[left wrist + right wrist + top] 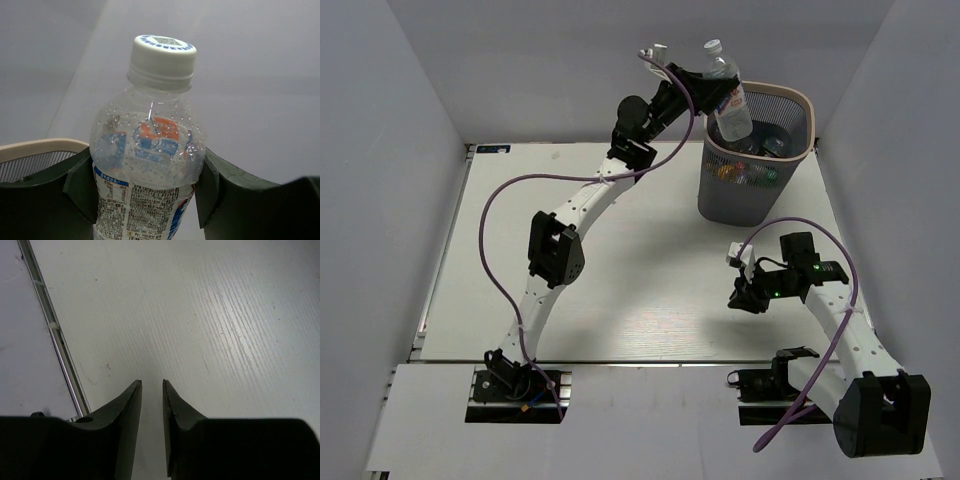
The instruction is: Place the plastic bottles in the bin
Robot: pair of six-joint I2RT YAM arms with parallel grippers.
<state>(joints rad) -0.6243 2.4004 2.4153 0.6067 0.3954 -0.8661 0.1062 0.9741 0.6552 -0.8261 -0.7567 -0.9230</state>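
Note:
My left gripper [718, 108] is shut on a clear plastic bottle [728, 95] with a white cap and a blue, orange and white label. It holds the bottle tilted over the back-left rim of the dark mesh bin [807, 112]. In the left wrist view the bottle [150, 145] sits between my dark fingers [80, 185], with the bin's beige rim [35, 147] at the lower left. Several bottles [752, 168] lie inside the bin. My right gripper [740, 297] is low over the bare table, nearly shut and empty; the right wrist view [152, 382] shows a narrow gap.
The white table [650, 260] has a metal rail along its left edge [60, 355]. Grey walls enclose the back and sides. The bin stands at the back right of the table.

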